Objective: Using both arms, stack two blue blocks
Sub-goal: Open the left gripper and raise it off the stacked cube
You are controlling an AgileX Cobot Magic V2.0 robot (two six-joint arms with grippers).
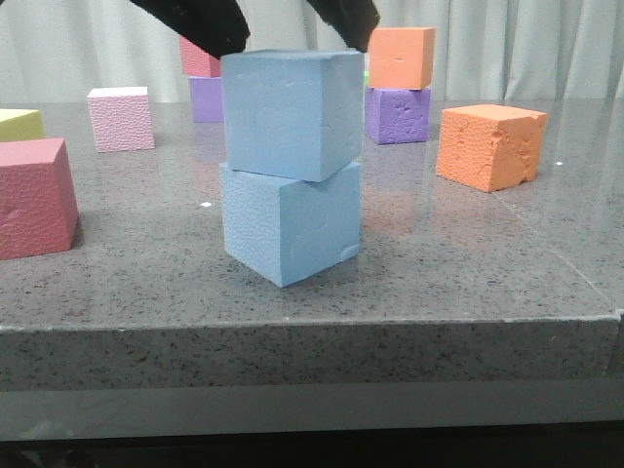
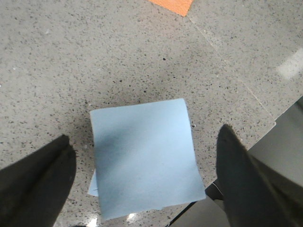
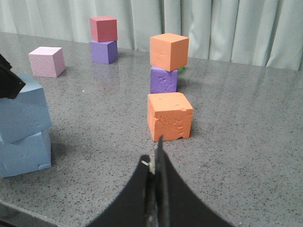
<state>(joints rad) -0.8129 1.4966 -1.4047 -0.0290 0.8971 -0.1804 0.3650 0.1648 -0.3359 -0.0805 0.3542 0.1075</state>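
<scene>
Two sky-blue blocks stand stacked near the table's front edge. The upper blue block [image 1: 292,112] rests on the lower blue block [image 1: 291,222], turned slightly against it. My left gripper [image 1: 294,41] is open just above the upper block, one finger on each side, not touching it. In the left wrist view the upper block [image 2: 144,163] lies between the spread fingers [image 2: 42,179], and a sliver of the lower block [image 2: 93,185] shows beneath. My right gripper [image 3: 155,151] is shut and empty, off to the right of the stack [image 3: 23,113].
A dented orange cube [image 1: 490,146] sits to the right. Behind it an orange cube [image 1: 401,57] stands on a purple cube [image 1: 398,115]. A pink cube [image 1: 121,119], a red-on-purple stack [image 1: 200,58] and a large red cube [image 1: 34,198] are to the left.
</scene>
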